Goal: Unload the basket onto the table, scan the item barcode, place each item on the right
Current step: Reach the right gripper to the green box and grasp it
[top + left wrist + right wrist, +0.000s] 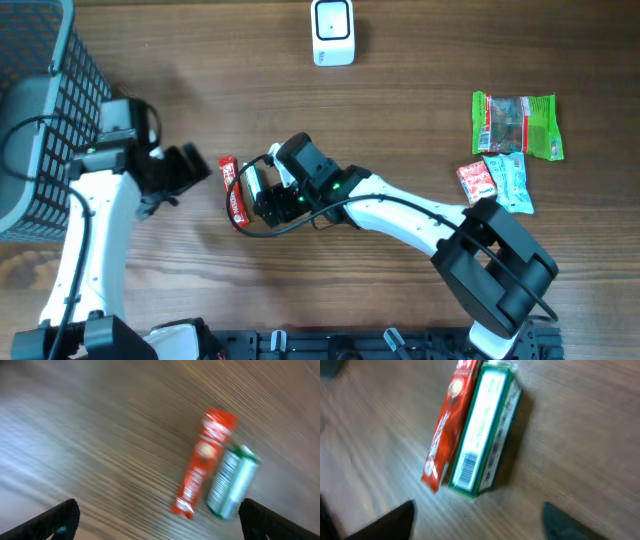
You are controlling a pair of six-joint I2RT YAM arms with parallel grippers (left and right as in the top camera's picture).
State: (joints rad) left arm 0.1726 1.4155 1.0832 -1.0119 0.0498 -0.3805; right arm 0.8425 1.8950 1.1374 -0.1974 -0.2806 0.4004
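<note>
Evidently at pickup, right gripper and left gripper both spread empty, we next must pinch the green box and show its barcode to the far scanner.

Soft even light; both wrist views smeared with blur.

This looks like a mock shop checkout staged in a robot lab. A white barcode scanner stands at the far edge of a wood-grain desk. Left of the scanner sits a grey mesh shopping basket; right of it lie sealed snack packets. Nearer than the scanner, a red bar and a barcoded green box lie side by side between two white robot arms.
</note>
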